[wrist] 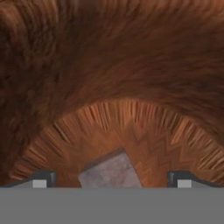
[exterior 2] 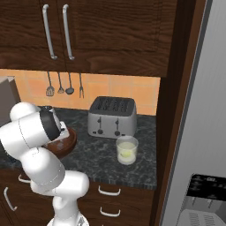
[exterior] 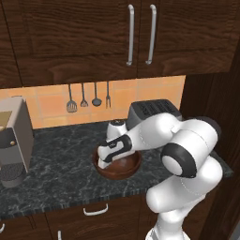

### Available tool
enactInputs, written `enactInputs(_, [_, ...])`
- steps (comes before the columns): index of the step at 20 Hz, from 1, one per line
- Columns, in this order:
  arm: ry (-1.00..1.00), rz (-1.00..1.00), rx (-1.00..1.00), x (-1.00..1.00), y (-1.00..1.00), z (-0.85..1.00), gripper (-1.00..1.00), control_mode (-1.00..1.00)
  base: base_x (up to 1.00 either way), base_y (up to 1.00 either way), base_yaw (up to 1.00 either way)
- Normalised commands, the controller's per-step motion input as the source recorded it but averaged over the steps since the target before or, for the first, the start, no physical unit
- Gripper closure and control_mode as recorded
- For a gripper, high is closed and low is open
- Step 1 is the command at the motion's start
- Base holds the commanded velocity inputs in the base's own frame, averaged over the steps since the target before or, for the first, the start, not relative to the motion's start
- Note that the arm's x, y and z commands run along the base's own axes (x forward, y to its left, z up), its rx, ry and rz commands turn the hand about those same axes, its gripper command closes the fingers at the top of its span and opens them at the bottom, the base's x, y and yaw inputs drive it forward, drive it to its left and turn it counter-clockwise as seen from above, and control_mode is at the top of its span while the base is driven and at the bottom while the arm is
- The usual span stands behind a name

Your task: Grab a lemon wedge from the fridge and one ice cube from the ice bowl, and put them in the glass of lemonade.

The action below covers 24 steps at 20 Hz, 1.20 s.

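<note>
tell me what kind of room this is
A kitchen, rendered: a toaster on a dark marble counter, utensils hanging on the tiled wall, wooden cabinets above, and a steel fridge alongside.

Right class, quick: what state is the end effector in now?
End effector: open, holding nothing, fingertips astride the ice cube in the ice bowl.
</note>
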Motion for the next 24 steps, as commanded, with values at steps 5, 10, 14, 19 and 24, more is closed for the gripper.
enactInputs(5, [0.0, 0.0, 0.0, -0.01, 0.0, -0.13, -1.0, -1.0, 0.0, 0.0, 0.0])
enactInputs(10, [0.0, 0.0, 0.0, 0.0, 0.0, -0.2, -1.0, -1.0, 0.0, 0.0, 0.0])
enactInputs(14, [0.0, 0.0, 0.0, 0.0, 0.0, -0.67, -1.0, -1.0, 0.0, 0.0, 0.0])
enactInputs(19, [0.0, 0.0, 0.0, 0.0, 0.0, -0.1, -1.0, -1.0, 0.0, 0.0, 0.0])
enactInputs(24, [0.0, 0.0, 0.0, 0.0, 0.0, 0.0, -1.0, -1.0, 0.0, 0.0, 0.0])
